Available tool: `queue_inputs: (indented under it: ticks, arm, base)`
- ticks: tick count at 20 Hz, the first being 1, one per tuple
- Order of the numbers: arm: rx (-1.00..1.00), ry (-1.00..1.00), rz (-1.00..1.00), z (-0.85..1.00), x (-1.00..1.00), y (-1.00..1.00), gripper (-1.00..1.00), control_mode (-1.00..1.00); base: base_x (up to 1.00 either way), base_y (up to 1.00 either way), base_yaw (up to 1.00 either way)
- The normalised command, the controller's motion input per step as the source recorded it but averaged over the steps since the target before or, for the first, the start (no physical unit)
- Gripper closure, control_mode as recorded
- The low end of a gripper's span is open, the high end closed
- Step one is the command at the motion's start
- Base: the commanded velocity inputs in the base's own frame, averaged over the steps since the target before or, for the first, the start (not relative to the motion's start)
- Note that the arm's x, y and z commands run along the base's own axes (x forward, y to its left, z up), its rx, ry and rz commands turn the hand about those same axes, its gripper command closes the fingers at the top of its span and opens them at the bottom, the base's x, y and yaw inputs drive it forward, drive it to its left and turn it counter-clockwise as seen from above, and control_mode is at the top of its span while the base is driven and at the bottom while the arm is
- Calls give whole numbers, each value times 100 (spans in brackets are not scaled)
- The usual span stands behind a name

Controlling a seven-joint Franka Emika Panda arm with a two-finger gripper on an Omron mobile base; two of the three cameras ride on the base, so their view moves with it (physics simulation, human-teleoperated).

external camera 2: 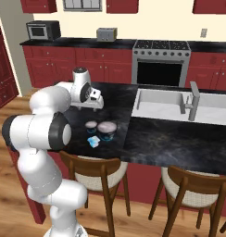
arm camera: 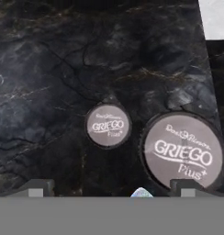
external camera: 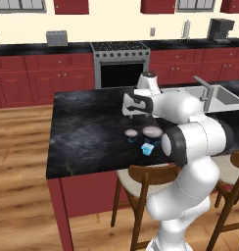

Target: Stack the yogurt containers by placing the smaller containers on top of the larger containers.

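Note:
Three yogurt containers stand close together near the front edge of the dark marble island. The narrower round cup [external camera: 131,135] [arm camera: 108,125] has a pale lid. To its right, the widest round cup [external camera: 152,133] [arm camera: 183,152] [external camera 2: 107,128] has a pale pinkish-grey lid and a dark blue body. In front of them sits the tiny light-blue squarish cup [external camera: 148,149] [external camera 2: 93,141] [arm camera: 141,193]. My gripper [external camera: 132,115] [external camera 2: 91,108] [arm camera: 111,188] hangs open above the cups, pointing down with nothing between its fingers. All three cups stand apart on the counter.
A sink [external camera 2: 154,110] with a grey faucet [external camera 2: 193,101] lies right of the cups. Wooden stools [external camera 2: 104,176] stand under the island's front edge. A stove [external camera: 121,63] and red cabinets line the far wall. Bare counter [external camera: 87,132] stretches left of the cups.

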Motion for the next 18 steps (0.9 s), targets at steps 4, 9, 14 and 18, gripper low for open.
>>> queue_inputs:
  ticks: [4,9,14,18]
  arm:
    - [0,1,0,-21,31,0,-100,-100]
    - [0,0,0,-20,32,0,-100,-100]
    - [0,2,0,-19,19,1,-100,-100]
    - [0,1,0,-17,19,4,-100,-100]
  base:
    - [0,0,0]
    - [0,0,0]
    - [0,0,0]
    - [0,0,0]
